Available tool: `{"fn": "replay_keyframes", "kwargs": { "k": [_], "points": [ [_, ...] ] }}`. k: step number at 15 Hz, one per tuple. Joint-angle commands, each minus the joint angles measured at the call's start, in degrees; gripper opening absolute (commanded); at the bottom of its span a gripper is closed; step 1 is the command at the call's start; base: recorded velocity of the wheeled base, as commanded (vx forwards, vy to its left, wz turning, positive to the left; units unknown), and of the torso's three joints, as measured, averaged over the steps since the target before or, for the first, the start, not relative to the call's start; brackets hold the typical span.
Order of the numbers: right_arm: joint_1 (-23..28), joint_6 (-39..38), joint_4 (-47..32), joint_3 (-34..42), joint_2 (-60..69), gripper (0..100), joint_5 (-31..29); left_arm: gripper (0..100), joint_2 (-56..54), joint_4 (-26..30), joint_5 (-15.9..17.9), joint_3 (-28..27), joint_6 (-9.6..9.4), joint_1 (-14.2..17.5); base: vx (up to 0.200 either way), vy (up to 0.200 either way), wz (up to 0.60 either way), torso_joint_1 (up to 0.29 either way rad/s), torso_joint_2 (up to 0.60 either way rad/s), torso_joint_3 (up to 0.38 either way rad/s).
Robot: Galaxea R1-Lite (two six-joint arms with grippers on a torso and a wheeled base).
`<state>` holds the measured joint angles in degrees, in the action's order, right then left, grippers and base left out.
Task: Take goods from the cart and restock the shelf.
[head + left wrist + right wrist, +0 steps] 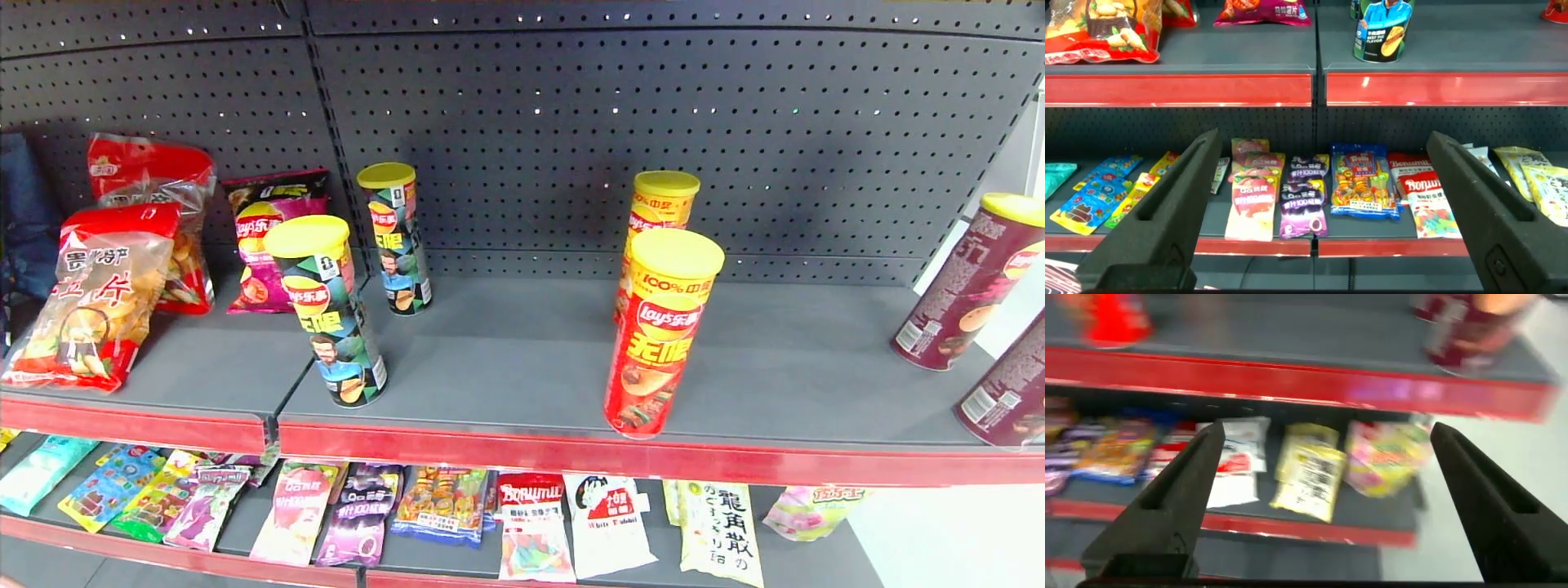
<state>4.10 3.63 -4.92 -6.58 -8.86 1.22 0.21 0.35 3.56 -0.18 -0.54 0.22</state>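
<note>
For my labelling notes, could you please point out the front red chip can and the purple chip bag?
front red chip can (657, 339), head view, middle of its label.
purple chip bag (273, 241), head view, middle of its front.

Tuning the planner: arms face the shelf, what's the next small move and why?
Probably pull back toward the cart for goods: left gripper and right gripper are open, holding nothing, and the upper shelf has bare space between cans.

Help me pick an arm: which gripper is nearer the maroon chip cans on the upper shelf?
Right. The right gripper is low before the shelf, nearly under the maroon chip cans; the left gripper is farther left, under the black chip can.
</note>
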Motion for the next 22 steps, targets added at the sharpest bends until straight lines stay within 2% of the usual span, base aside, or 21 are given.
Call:
{"fn": "replay_keyframes", "kwargs": {
  "k": [1,4,6,7,9,10,11,12,13,22],
  "points": [
    [0.47,-1.08,3.61,4.39,3.41,100,5.11,100,0.06,0.0,0.04,0.01,0.01,0.04,0.0,0.0,0.0,0.0,0.0,0.0],
    [0.56,-1.61,4.66,5.09,3.41,100,6.08,100,0.06,0.0,0.04,0.01,0.1,0.04,0.0,0.0,0.0,0.0,0.0,0.0],
    [0.56,0.23,5.01,5.09,3.41,100,-4.47,100,0.06,0.0,0.04,0.01,0.1,0.04,0.0,0.0,0.0,0.0,0.0,0.0],
    [0.47,-0.12,4.84,5.09,3.33,100,-5.88,100,0.06,0.0,0.04,0.01,0.1,0.04,0.0,0.0,0.0,0.0,0.0,0.0],
    [0.56,-1.52,5.28,6.14,3.41,100,-0.34,100,0.06,0.0,0.04,0.01,0.1,0.04,0.0,0.0,0.0,0.0,0.0,0.0],
    [-0.05,-2.4,4.84,6.58,3.15,100,0.1,100,0.06,0.0,0.04,0.01,0.1,0.04,0.0,0.0,0.0,0.0,0.0,0.0],
    [-1.28,-2.75,4.84,6.5,3.15,100,0.1,100,0.06,0.0,0.04,0.01,0.1,0.04,0.0,0.0,0.0,0.0,0.0,0.0],
    [-4.71,-2.58,4.84,6.5,5.26,100,0.19,100,-0.03,0.0,0.04,0.01,0.1,-0.04,0.0,0.0,0.0,0.0,0.0,0.0],
    [-5.41,-2.84,4.84,6.58,6.67,100,0.28,100,0.06,0.0,0.04,0.01,0.1,-0.04,0.0,0.0,0.0,0.0,0.0,0.0],
    [-4.27,-3.72,4.84,6.58,8.86,100,0.19,100,0.06,0.0,0.04,0.01,0.1,-0.04,0.0,0.0,0.0,0.0,0.0,0.0]
  ]
}}
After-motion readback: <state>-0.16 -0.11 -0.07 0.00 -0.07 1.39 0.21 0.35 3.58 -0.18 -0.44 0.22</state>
